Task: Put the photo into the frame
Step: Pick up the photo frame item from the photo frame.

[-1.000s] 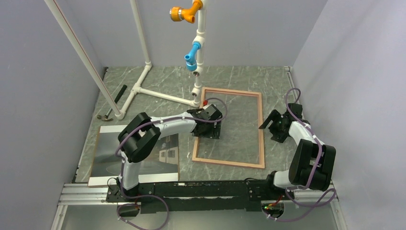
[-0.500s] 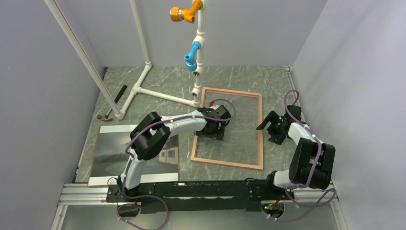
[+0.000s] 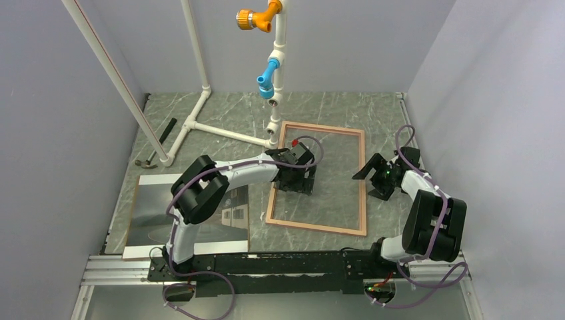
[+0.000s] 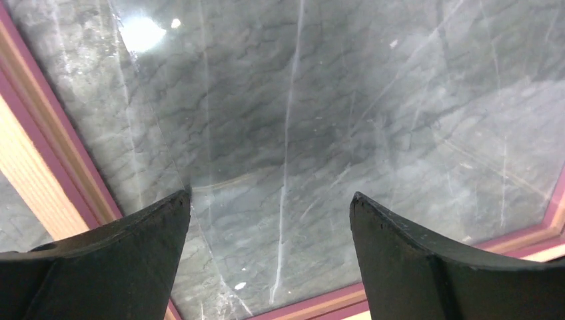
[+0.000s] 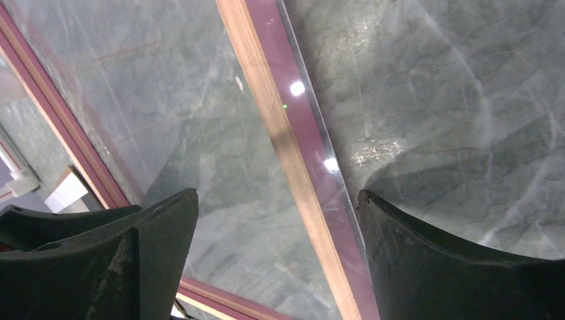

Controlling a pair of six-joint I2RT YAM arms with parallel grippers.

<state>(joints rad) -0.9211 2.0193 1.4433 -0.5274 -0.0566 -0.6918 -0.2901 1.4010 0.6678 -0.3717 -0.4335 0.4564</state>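
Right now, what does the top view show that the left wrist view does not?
Only the top view: the photo lying left of the frame, the white pipe stand, the hammer, the right gripper over the frame's right rail. Only the left wrist view: bright glare on the clear pane. Both: the frame and the open left gripper above its pane.

The frame [image 3: 364, 207] lies flat mid-table, the photo [image 3: 150, 213] on the table to its left. Left gripper [image 3: 296, 181] hangs over its left side, right gripper [image 3: 370, 180] over its right edge. Stand [image 3: 220, 130] behind, hammer [image 3: 156, 143] far left.
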